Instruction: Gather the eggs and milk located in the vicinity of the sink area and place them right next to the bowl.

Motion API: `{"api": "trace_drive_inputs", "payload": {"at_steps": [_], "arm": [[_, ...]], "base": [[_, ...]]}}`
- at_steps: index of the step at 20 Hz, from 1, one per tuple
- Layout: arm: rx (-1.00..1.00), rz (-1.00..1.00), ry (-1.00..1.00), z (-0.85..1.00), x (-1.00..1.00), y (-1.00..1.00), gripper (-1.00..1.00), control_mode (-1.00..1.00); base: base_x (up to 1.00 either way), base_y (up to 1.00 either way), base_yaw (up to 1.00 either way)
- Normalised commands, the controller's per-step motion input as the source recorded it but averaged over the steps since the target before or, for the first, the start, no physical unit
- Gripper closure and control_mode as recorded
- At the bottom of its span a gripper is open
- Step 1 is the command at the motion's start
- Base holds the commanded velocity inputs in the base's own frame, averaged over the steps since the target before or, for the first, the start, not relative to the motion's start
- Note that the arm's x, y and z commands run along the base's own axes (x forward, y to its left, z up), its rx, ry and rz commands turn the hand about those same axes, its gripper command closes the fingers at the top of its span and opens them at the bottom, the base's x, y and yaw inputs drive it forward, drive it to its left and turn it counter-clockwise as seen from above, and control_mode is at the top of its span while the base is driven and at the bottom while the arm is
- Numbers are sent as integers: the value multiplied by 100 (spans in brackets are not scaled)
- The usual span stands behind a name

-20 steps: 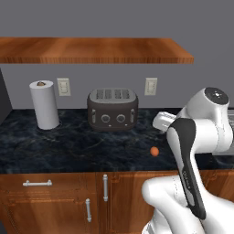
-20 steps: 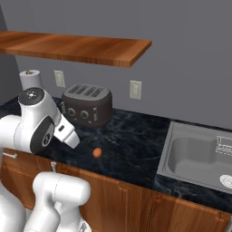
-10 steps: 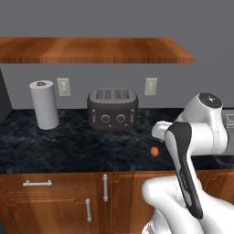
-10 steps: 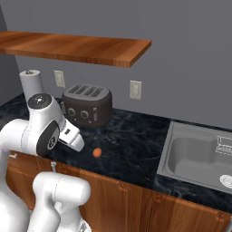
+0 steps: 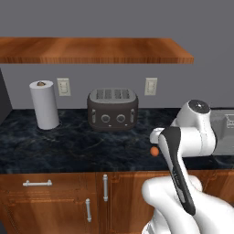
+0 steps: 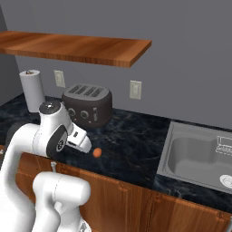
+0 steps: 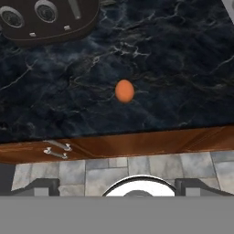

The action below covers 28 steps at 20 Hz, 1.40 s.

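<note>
Egg (image 7: 124,90) sits alone on the dark marble table (image 7: 183,68), in front of the toaster (image 7: 45,18) and not far from the table's front edge. Tool (image 7: 116,187) hangs spread wide, holding nothing. Biggest worry, I'd guess: a sloppy descent nudges the egg and it rolls off onto the floor; smaller one, squeezing off-center so it squirts out.

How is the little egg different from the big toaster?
The egg is tiny, smooth and orange; the toaster is far bigger, boxy and dark with knobs. The egg lies near the counter's front edge; the toaster stands back by the wall. Both rest on the dark marbled counter.
</note>
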Motion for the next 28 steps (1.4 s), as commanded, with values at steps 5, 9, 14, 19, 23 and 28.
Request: {"api": "trace_drive_inputs", "payload": {"at_steps": [5, 9, 14, 19, 23, 28], "arm": [[0, 6, 1, -32, 38, -18, -100, -100], [0, 2, 5, -31, 43, -4, -100, -100], [0, 0, 9, -29, 50, 0, -100, -100], [0, 0, 13, -17, 39, 0, -100, -100], [0, 0, 12, -16, 32, -2, -100, -100], [0, 0, 9, -18, 25, -3, -100, -100]], "base": [[0, 0, 0], [0, 0, 0], [0, 0, 0], [0, 0, 0], [0, 0, 0], [0, 0, 0]]}}
